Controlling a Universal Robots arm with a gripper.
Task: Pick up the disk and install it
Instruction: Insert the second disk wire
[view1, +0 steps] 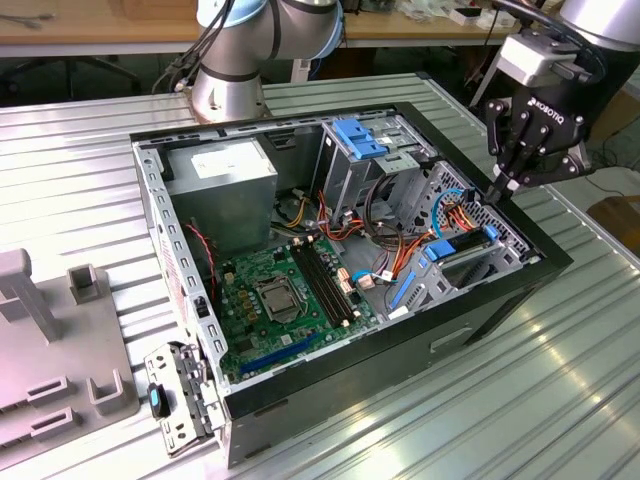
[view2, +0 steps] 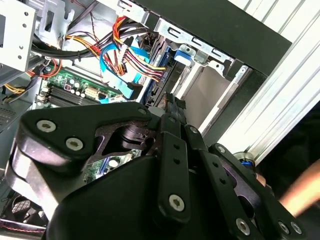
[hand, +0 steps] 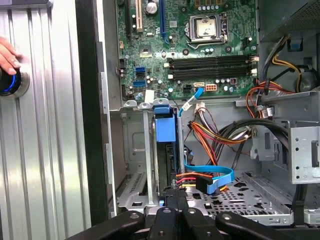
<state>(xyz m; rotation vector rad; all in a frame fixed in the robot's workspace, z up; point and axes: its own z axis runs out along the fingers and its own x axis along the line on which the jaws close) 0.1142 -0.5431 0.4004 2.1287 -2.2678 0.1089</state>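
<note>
Pincer (view1: 497, 190) closed and empty above the disk (view1: 462, 243) seated in its bay; seating should be verified flush

A ribbed, silver-grey metal table (view1: 90, 180) carries the scene. An open black desktop computer case (view1: 480, 320) lies on its side on the table, its interior facing up. At the exterior view's left, a light grey plastic fixture with upright posts (view1: 60, 350) rests on the ribs. The arm's round silver base (view1: 228, 95) stands behind the case.
</note>
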